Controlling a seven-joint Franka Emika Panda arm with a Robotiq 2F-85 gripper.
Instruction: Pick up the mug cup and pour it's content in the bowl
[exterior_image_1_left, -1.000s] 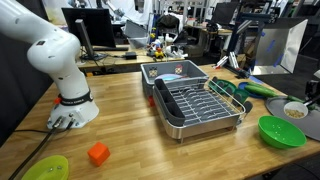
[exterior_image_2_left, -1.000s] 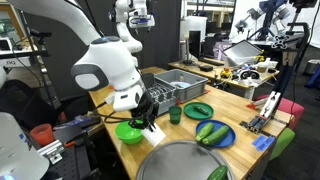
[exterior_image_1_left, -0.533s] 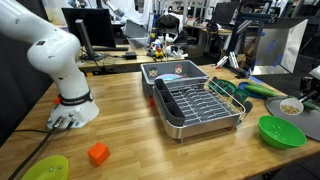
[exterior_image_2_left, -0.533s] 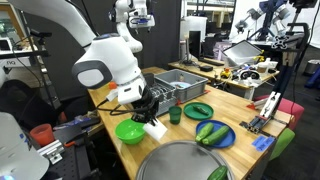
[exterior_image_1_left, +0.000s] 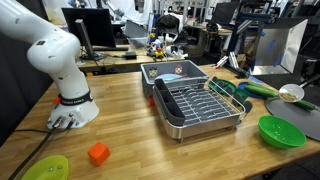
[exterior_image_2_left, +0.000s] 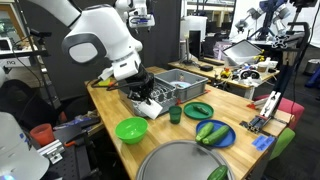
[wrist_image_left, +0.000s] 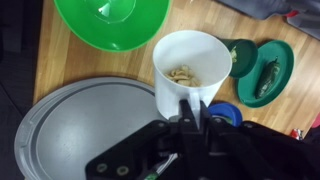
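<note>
The mug cup (wrist_image_left: 190, 62) is small, white and round, with pale bits of food inside. My gripper (wrist_image_left: 189, 122) is shut on its handle and holds it slightly tilted in the air. The bright green bowl (wrist_image_left: 112, 20) lies on the wooden table, beyond the cup in the wrist view. In both exterior views the cup (exterior_image_1_left: 291, 93) (exterior_image_2_left: 150, 106) hangs above the table, a little up and aside from the bowl (exterior_image_1_left: 282, 131) (exterior_image_2_left: 131, 129). My gripper (exterior_image_2_left: 146, 98) sits under the white arm.
A metal dish rack (exterior_image_1_left: 195, 105) stands mid-table. An orange block (exterior_image_1_left: 98, 153) and a lime-green dish (exterior_image_1_left: 46, 168) lie near the front edge. A grey round lid (wrist_image_left: 70, 125), a dark green cup (exterior_image_2_left: 175, 114), a green plate (exterior_image_2_left: 198, 109) and a blue plate with vegetables (exterior_image_2_left: 212, 133) lie near the bowl.
My gripper has risen with the mug cup in it, lifting it higher above the table.
</note>
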